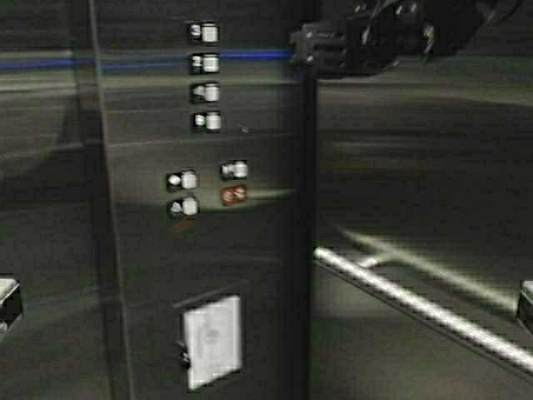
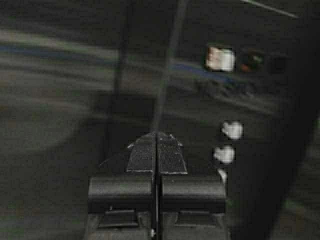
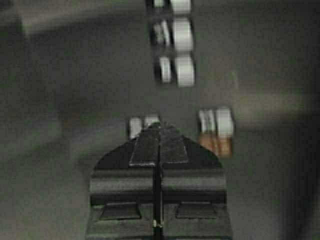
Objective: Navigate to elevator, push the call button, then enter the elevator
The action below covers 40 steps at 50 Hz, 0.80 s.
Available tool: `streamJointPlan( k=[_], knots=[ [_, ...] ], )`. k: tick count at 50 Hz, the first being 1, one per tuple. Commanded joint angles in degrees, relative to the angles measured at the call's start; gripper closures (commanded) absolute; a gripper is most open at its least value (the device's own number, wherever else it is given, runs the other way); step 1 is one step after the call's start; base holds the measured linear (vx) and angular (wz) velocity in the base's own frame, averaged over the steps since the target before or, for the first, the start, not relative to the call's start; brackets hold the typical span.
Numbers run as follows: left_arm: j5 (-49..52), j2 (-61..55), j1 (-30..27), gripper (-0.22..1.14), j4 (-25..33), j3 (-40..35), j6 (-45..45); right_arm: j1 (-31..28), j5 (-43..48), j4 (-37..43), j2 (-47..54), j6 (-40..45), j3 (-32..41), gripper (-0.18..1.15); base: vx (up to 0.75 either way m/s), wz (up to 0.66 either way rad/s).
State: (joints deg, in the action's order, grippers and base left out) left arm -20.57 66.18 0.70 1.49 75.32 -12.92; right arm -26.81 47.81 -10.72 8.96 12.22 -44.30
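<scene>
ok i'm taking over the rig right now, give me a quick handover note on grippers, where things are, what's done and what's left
Left gripper: shut, empty, pointed at the steel cabin wall.
Right gripper: shut, empty, aimed at the button panel, its tip near the lower buttons.
The robot faces the elevator's inside panel: a column of four floor buttons, two pairs of lower buttons, one of them reddish, and a pale handrail to the right.
Done: it looks to be inside the cabin, so calling and entering appear complete.
Left: pressing a floor button; whether the doors are shut cannot be seen.

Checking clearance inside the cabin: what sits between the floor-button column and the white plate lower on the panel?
In the high view, between the floor-button column and the white plate sit four more buttons, one lit orange-red.
</scene>
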Motion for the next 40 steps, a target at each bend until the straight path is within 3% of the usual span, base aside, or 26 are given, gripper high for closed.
streamJointPlan(
  k=[1, 12, 40],
  knots=[
    [0.00, 0.09, 0.00, 0.89, 0.00, -0.70, -0.09, 1.67, 5.45, 0.00, 2.55, -0.18, 1.32, 0.91, 0.18, 0.15],
    [0.00, 0.26, 0.00, 0.89, 0.09, -0.53, 0.18, 2.72, 12.39, -0.18, 8.00, -0.35, 2.02, 0.91, 0.16, 0.13],
    [0.00, 0.26, 0.00, 0.89, 0.09, 0.00, 0.88, 2.72, 13.36, -0.70, 20.39, -0.26, 15.47, 0.91, 0.10, 0.06]
  ],
)
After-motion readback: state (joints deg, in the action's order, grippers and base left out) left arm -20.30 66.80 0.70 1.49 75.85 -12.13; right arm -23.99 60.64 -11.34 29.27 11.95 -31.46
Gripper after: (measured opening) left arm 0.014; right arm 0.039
